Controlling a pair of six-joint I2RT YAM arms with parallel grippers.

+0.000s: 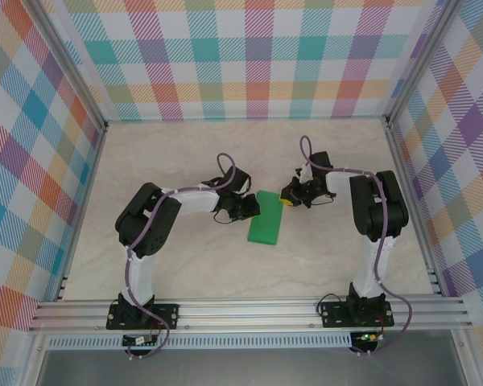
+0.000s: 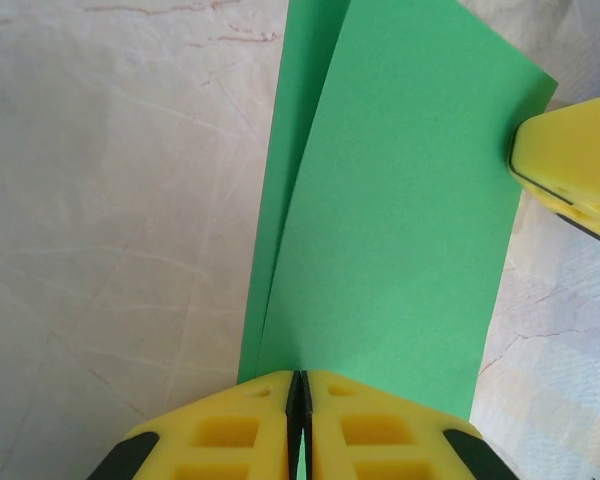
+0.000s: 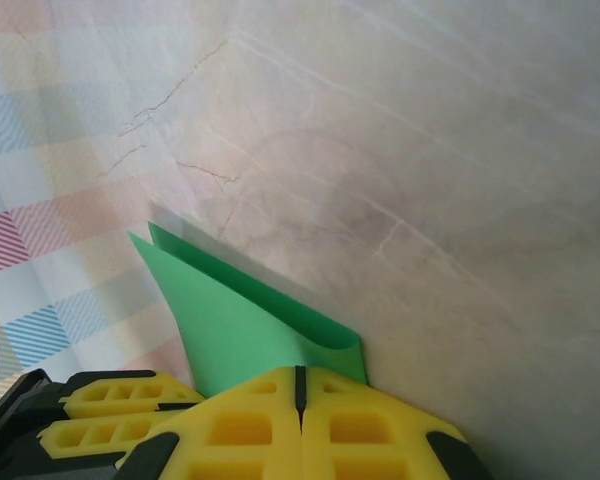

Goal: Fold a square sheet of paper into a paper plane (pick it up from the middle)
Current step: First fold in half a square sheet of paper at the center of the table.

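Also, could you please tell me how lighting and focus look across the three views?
Top external: even, diffuse light, sharp throughout, faint shadows under the arms. Left wrist: the green sheet is crisp, the pale table slightly washed out. Right wrist: the sheet casts a soft shadow on the table behind its upper edge.

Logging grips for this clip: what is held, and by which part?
The folded bright green paper sheet: left claw pinches its long left edge, right claw pinches the folded long edge near a corner.
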